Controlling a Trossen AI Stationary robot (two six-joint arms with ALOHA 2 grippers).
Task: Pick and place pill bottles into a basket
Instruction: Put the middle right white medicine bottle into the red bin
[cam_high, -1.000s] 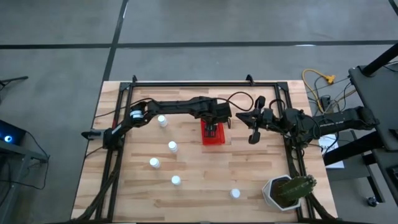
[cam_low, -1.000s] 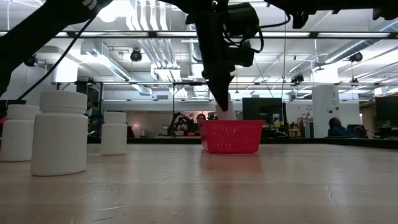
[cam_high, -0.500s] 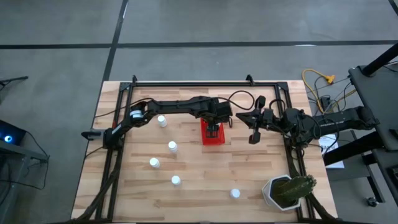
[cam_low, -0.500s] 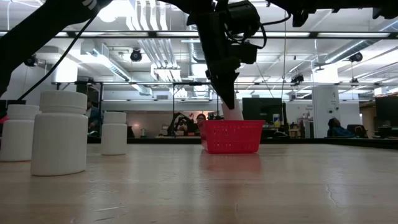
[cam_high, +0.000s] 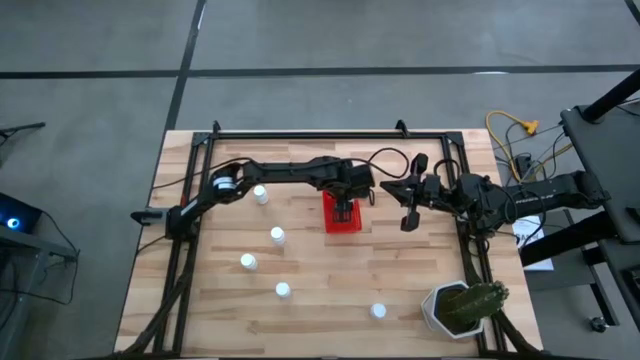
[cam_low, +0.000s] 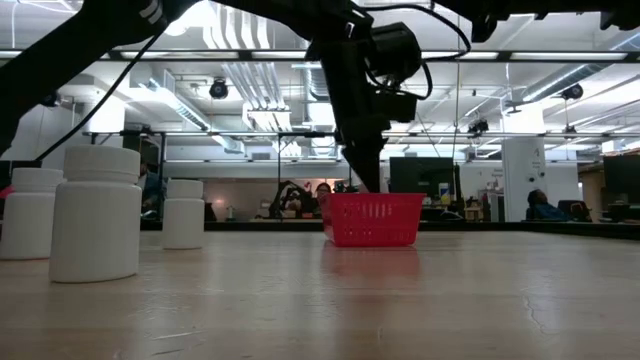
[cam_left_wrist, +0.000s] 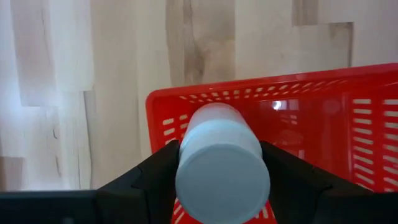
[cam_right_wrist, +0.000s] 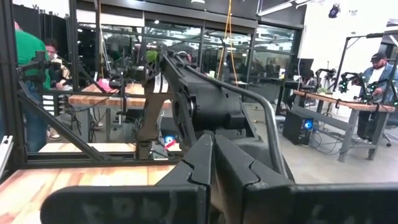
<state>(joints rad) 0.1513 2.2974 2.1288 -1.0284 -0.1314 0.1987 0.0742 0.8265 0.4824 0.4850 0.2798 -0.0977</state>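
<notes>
My left gripper (cam_high: 345, 204) hangs low inside the red basket (cam_high: 331, 220), shut on a white pill bottle (cam_left_wrist: 221, 163). In the left wrist view that bottle sits between my dark fingers (cam_left_wrist: 155, 175), with the basket's slotted wall (cam_left_wrist: 255, 93) just beyond. In the low view the gripper (cam_low: 364, 172) dips behind the basket (cam_low: 372, 220) and the held bottle is hidden. Several more pill bottles stand on the table, among them ones at back left (cam_high: 260, 193), mid left (cam_high: 277, 236) and front (cam_high: 378, 311). My right gripper (cam_high: 407, 216) waits shut, right of the basket.
A white pot with a green plant (cam_high: 458, 308) stands at the front right corner. A black frame (cam_high: 330, 134) borders the wooden table. In the low view, three bottles (cam_low: 95, 215) stand close on the left. People and desks show in the room behind.
The left gripper has sunk with its bottle into the basket; in the low view the bottle has dropped from above the rim to out of sight. The right arm is still.
</notes>
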